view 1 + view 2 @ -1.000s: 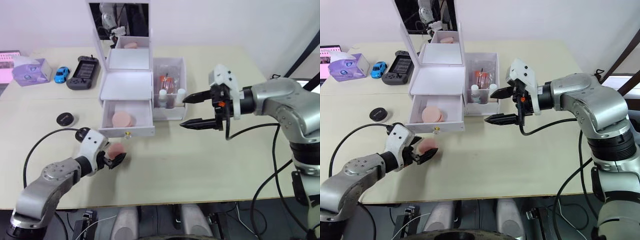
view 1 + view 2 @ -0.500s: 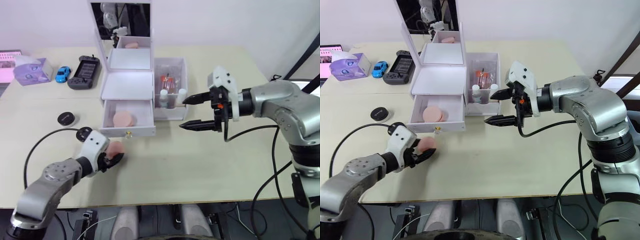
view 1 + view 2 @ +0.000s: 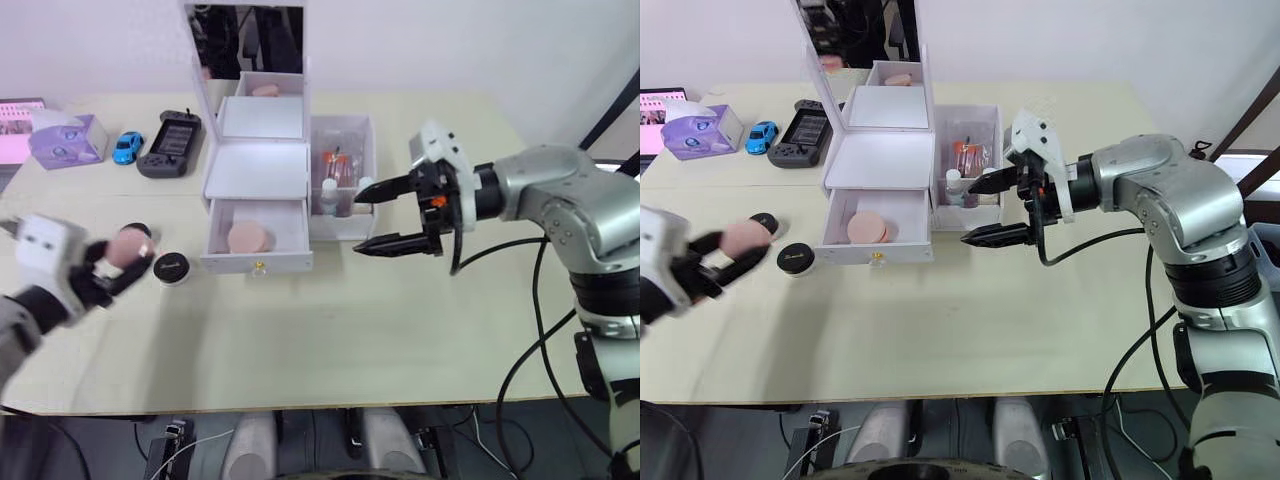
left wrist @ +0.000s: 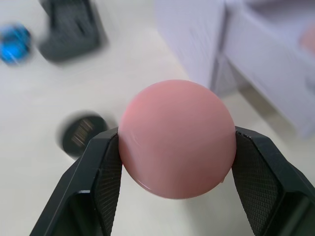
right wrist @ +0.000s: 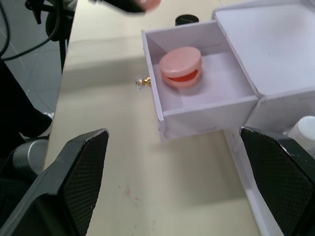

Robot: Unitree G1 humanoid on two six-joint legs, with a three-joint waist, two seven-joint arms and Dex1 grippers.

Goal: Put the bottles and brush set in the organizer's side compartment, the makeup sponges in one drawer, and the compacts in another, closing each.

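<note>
Pink makeup sponge (image 4: 176, 138) pinched between left tool (image 3: 112, 268) fingers; right tool (image 3: 383, 214) spread near open drawer (image 3: 255, 236).

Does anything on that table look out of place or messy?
Nothing is spilled or broken. The organizer's drawer hangs open with two pink sponges inside, and two black compacts lie loose on the table. A toy car and handheld console seem unrelated.

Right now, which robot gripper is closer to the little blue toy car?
Left. The left gripper, holding a pink sponge, is just in front of the blue toy car; the right gripper hangs beyond the organizer.
</note>
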